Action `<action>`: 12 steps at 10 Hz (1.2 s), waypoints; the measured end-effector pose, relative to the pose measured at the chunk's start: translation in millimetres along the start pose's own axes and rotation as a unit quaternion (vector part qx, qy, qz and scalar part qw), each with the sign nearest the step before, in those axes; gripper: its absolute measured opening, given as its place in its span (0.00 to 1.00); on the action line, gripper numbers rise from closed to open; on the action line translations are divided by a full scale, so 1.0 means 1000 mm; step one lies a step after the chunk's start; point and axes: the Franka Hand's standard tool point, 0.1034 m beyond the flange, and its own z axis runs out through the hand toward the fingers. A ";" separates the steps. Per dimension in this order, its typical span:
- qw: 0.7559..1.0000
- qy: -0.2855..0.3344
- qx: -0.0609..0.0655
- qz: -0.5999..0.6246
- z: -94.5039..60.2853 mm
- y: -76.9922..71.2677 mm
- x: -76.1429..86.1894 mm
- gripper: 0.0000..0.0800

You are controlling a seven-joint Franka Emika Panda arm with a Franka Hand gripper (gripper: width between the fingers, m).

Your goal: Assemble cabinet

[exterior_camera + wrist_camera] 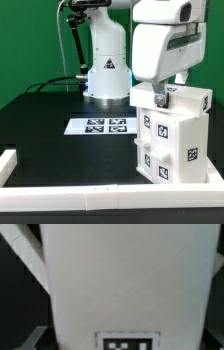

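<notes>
The white cabinet (172,138) stands upright on the black table at the exterior view's right, with several black-and-white marker tags on its faces. My gripper (160,96) is around a separate white block on top of the cabinet, under the white hand. In the wrist view the top of the white block fills almost the whole picture, with a marker tag (130,343) at its edge. One grey finger (34,337) shows right beside the block's side. The jaws straddle the block and press on it.
The marker board (103,126) lies flat on the table in front of the robot base (105,80). A long low white rail (60,196) runs along the near edge and turns up the exterior view's left side.
</notes>
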 end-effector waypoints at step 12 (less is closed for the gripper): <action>0.870 0.001 0.006 0.493 0.002 -0.008 0.005 0.70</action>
